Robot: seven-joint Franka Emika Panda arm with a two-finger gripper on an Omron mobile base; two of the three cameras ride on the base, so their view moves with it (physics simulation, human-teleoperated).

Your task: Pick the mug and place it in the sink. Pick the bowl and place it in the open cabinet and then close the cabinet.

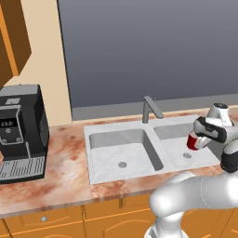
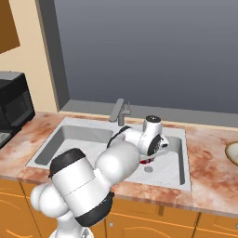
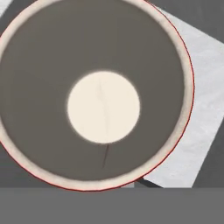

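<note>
The red mug (image 1: 191, 143) hangs just above the right basin of the pale marbled sink (image 1: 93, 135), and my gripper (image 1: 197, 138) is shut on it. From the right base view my own arm covers most of the mug (image 2: 145, 161), leaving a red sliver over the sink (image 2: 182, 179). Looking down from the hand, the mug (image 3: 103, 107) shows its grey inside and cream bottom, with the sink floor (image 3: 199, 113) beneath. The bowl (image 2: 232, 152) lies on the counter at the far right edge. An orange cabinet (image 1: 11, 42) hangs at the upper left.
The grey faucet (image 1: 149, 108) stands behind the divider between the basins, close to the left of my hand. A black coffee machine (image 1: 21, 130) sits on the counter at the left. Orange drawer fronts (image 1: 44, 218) run below the counter edge.
</note>
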